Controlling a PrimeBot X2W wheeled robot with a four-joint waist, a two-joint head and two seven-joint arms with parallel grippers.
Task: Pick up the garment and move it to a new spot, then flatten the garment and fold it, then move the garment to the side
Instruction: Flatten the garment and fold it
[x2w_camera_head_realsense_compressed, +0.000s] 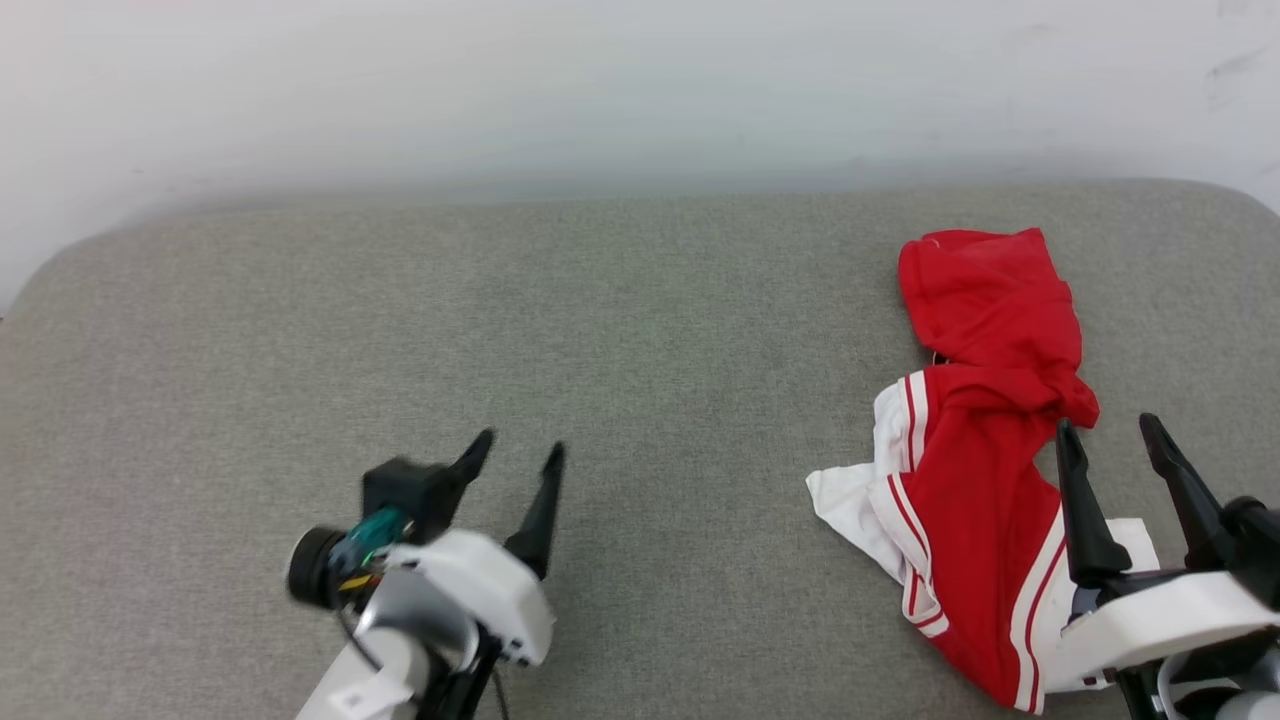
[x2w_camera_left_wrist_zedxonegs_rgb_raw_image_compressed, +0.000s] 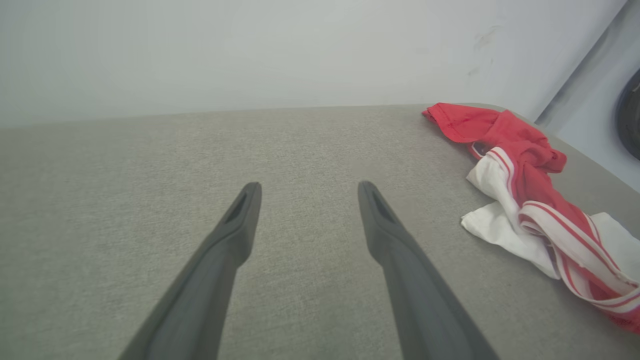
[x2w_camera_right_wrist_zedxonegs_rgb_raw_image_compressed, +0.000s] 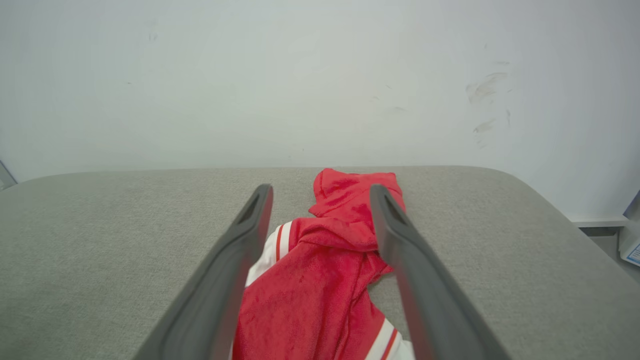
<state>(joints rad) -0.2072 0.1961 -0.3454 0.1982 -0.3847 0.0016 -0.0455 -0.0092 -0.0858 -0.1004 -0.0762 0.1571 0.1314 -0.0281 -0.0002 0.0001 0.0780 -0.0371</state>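
Left gripper (x2w_camera_head_realsense_compressed: 520, 445): lower left of the head view, close under the lens on its white forearm. The two dark fingers are spread apart with nothing between them. It is poised over bare upholstery, well apart from the garment.
Left gripper, own wrist view (x2w_camera_left_wrist_zedxonegs_rgb_raw_image_compressed: 308, 186): the fingers form an open V over grey cloth, and the garment lies off to their right.
Right gripper (x2w_camera_head_realsense_compressed: 1107, 425): lower right of the head view. The jaws stand wide and grip nothing. The inner finger overlaps the garment's right edge and the outer finger is over bare surface. The fingers are not in contact with the cloth.
Garment (x2w_camera_head_realsense_compressed: 985, 480): red shirt with white sleeves and red-and-white stripe trim, crumpled in a long heap on the right side of the surface. The far end is bunched red cloth, and white sleeve cloth spreads out at the near end.
Garment, right wrist view (x2w_camera_right_wrist_zedxonegs_rgb_raw_image_compressed: 310, 290): seen between and beyond the parted fingers.
Surface (x2w_camera_head_realsense_compressed: 640, 300): grey woven padding with rounded corners, bearing the garment.
Wall (x2w_camera_head_realsense_compressed: 640, 80): pale, directly behind the surface.
Scuff marks (x2w_camera_right_wrist_zedxonegs_rgb_raw_image_compressed: 485, 90): faint, on the wall's upper right.
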